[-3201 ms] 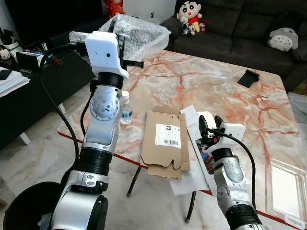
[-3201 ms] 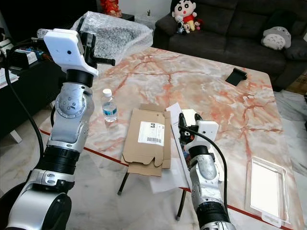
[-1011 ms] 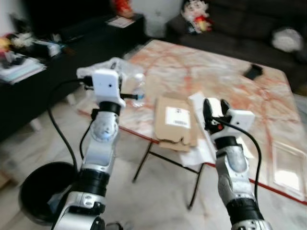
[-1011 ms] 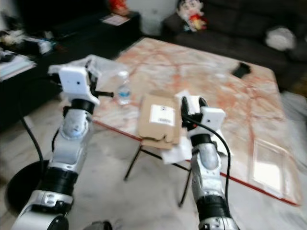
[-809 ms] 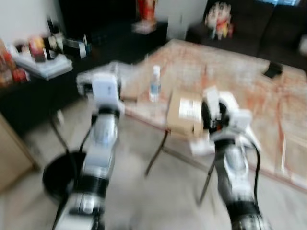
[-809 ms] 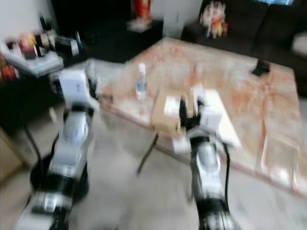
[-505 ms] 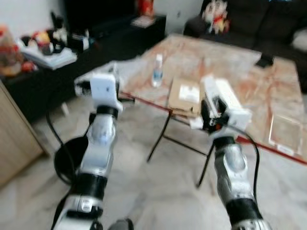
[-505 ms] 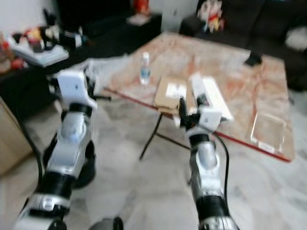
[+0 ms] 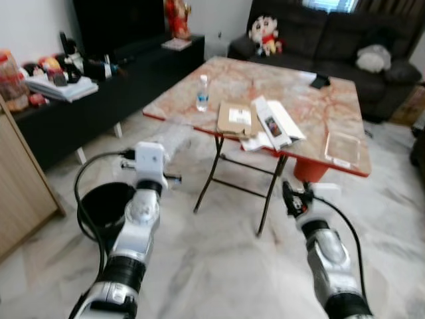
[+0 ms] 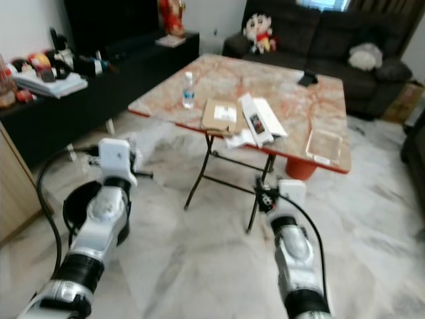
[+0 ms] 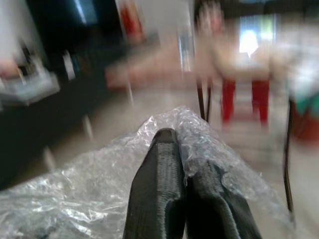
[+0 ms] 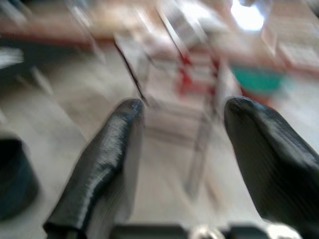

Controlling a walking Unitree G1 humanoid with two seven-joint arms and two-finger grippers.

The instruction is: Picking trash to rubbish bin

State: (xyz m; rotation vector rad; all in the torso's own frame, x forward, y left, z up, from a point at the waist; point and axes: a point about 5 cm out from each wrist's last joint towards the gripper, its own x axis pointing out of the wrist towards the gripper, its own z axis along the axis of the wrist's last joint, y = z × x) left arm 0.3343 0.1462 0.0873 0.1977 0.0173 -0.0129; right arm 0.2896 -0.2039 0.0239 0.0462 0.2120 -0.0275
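Observation:
A crumpled sheet of clear bubble wrap (image 11: 89, 199) is pinched between the fingers of my left gripper (image 11: 185, 155), which is shut on it. In the left eye view the bubble wrap (image 9: 174, 136) hangs in front of my left wrist, just right of and above the round black rubbish bin (image 9: 105, 203) on the floor. My right gripper (image 9: 293, 198) is held at about table-top height in front of the table's near edge; its fingers (image 12: 104, 164) are spread open with nothing between them.
The marble folding table (image 9: 319, 106) stands ahead with a water bottle (image 9: 202, 94), flat cardboard (image 9: 235, 117), papers (image 9: 275, 124) and a clear plastic tray (image 9: 341, 147). A black TV bench (image 9: 99, 100) runs along the left, a dark sofa (image 9: 332, 40) behind. Open marble floor (image 9: 219, 266) lies in front.
The camera has drawn back from the table, so the whole scene shifted. My left arm has come down with the bubble wrap to beside the bin. My right arm has lowered off the table.

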